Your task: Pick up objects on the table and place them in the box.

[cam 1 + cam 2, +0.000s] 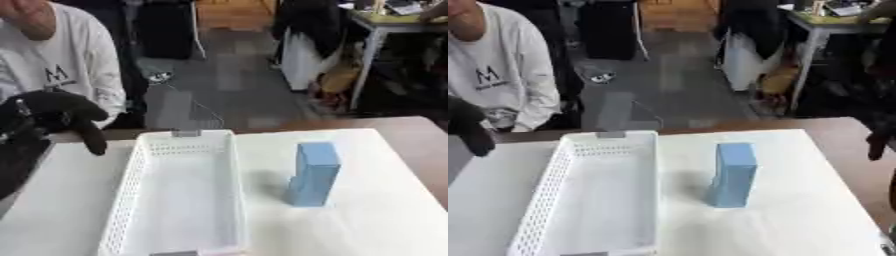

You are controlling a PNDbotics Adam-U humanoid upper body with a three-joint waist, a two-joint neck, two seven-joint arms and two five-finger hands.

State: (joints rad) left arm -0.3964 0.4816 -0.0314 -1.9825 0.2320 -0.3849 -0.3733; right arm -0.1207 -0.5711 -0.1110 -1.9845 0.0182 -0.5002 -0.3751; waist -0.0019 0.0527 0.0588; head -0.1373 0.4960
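White perforated plastic basket (131, 200): looks like moulded plastic, walls pierced with small holes, floor smooth, slight sheen. Small grey tab (185, 133) at far rim, matt.

Tall light-blue rectangular box (312, 172): matt, smooth faces, looks like card or foam; cannot tell which.

White table covering (359, 225): smooth, matt, sheet-like. Brown wooden tabletop (420, 135) showing along far and right edges, smooth, low sheen.

Black left hand (52, 117): matt black, soft-looking surface.

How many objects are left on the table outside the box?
1. A blue block stands upright on the white table, just right of the white box and apart from it. The box looks empty. Nothing else shows, though the table's near edge is out of view.
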